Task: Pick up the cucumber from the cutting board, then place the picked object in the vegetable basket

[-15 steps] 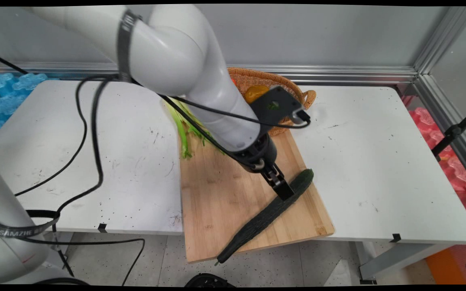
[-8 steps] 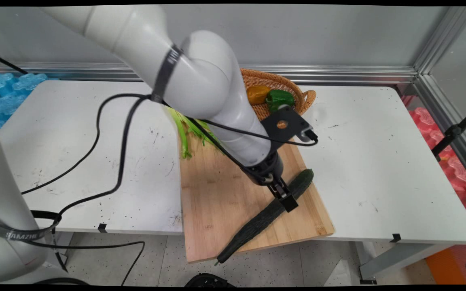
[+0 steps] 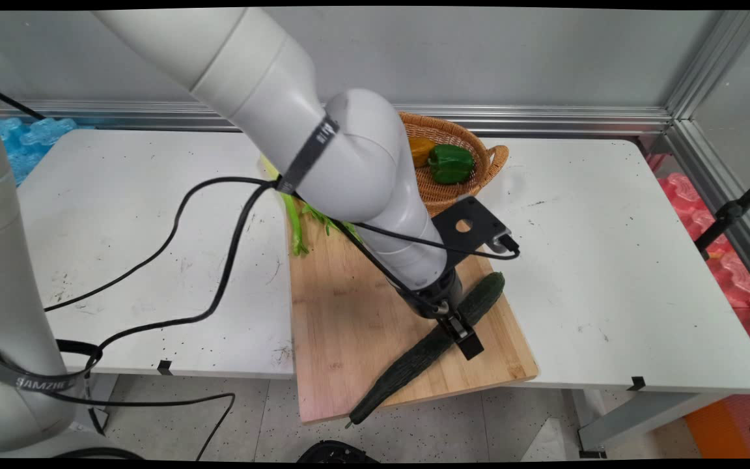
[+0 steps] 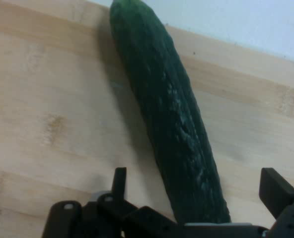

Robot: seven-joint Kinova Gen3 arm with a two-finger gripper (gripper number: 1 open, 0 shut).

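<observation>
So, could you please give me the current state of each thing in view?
Black two-finger hand: open, fingers either side of the cucumber.
Long dark green cucumber: lying diagonally on the board.
Bamboo cutting board: overhanging the table's near edge.
Woven wicker basket: upright, holding a green pepper.

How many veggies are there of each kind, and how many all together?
Cucumber: 1, on the cutting board, between the open tool fingers
Green pepper: 1, in the basket
Orange pepper: 1, in the basket
Leafy green stalks: 1 bunch
Total: 4
</observation>
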